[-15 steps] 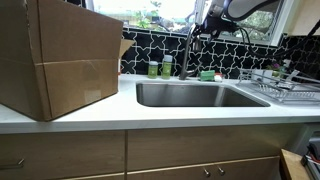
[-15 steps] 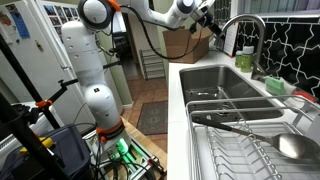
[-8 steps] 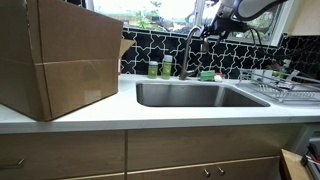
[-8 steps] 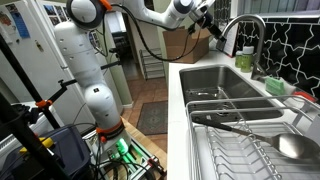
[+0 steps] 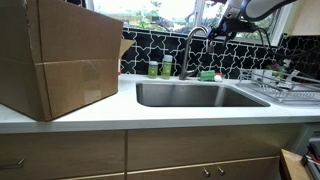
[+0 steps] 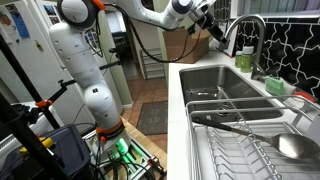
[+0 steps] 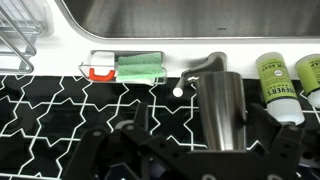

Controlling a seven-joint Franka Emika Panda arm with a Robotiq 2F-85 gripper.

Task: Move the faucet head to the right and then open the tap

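Observation:
The tap [image 5: 188,55] is a tall silver gooseneck behind the sink. It also shows in the other exterior view [image 6: 263,45]. Its faucet head [image 5: 209,37] curves down at the arch's end, right beside my gripper [image 5: 224,22]. In an exterior view my gripper [image 6: 211,22] is at the arch's tip [image 6: 224,35]. In the wrist view the shiny spout [image 7: 221,105] stands between my open fingers [image 7: 200,120], against the right finger and apart from the left one. A small lever with a white knob [image 7: 178,88] sits at the tap's base.
Green bottles [image 5: 160,68] [image 7: 276,85] and a green sponge in a holder [image 7: 138,68] line the wall behind the steel sink [image 5: 195,95]. A wire dish rack [image 5: 285,88] [image 6: 250,140] stands to one side. A big cardboard box [image 5: 60,55] fills the counter's other end.
My gripper has moved right in the front exterior view, and the spout's arch has swung right with it, from edge-on to a visible curve.

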